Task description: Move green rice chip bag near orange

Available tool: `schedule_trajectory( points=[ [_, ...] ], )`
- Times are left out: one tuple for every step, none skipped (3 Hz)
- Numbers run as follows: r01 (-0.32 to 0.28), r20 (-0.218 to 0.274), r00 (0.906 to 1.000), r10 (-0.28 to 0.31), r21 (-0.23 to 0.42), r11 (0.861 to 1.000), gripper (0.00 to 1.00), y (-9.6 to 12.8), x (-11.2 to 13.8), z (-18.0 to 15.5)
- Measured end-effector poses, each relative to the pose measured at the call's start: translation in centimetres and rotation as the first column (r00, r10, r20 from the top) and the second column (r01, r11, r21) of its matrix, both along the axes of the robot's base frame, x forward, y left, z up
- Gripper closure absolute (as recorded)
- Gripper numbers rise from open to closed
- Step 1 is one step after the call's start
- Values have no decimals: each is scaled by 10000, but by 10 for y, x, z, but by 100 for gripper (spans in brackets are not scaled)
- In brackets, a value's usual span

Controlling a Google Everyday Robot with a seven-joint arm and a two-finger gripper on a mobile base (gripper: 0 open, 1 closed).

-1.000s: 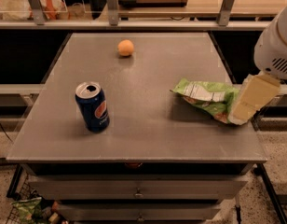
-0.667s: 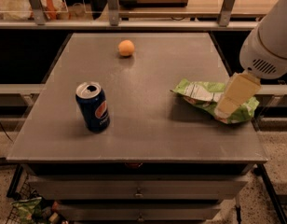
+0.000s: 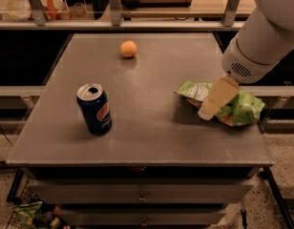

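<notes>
The gripper [image 3: 207, 111] hung over the green rice chip bag [image 3: 242, 106] at three o'clock. The orange [image 3: 128, 48] sat at twelve. The gripper was empty, but I couldn't tell whether it was open or closed.

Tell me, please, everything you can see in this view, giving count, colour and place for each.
table: one, grey, fills the middle of the view, with drawers in its front.
orange: one, orange, on the far part of the table, left of centre.
blue soda can: one, blue with a red-white logo, top opened, upright on the near left of the table.
green rice chip bag: one, light green with a white patch, lying flat near the right edge of the table.
rail: one, grey metal, runs across behind the table.
arm: one, white, comes in from the upper right.
gripper: one, beige, angled down over the middle of the green rice chip bag.
</notes>
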State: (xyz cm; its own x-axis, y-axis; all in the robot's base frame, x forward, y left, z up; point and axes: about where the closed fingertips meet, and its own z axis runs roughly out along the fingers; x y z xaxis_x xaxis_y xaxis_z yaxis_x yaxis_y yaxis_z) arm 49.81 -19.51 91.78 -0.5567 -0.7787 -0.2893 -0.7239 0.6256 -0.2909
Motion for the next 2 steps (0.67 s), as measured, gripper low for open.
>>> schedule_trajectory(
  points=[
    [-61,-320,9995,73,360,9993,0,11,2,-17],
    [-126,-456,9988,150,536,9985,0,15,1,-31]
  ],
)
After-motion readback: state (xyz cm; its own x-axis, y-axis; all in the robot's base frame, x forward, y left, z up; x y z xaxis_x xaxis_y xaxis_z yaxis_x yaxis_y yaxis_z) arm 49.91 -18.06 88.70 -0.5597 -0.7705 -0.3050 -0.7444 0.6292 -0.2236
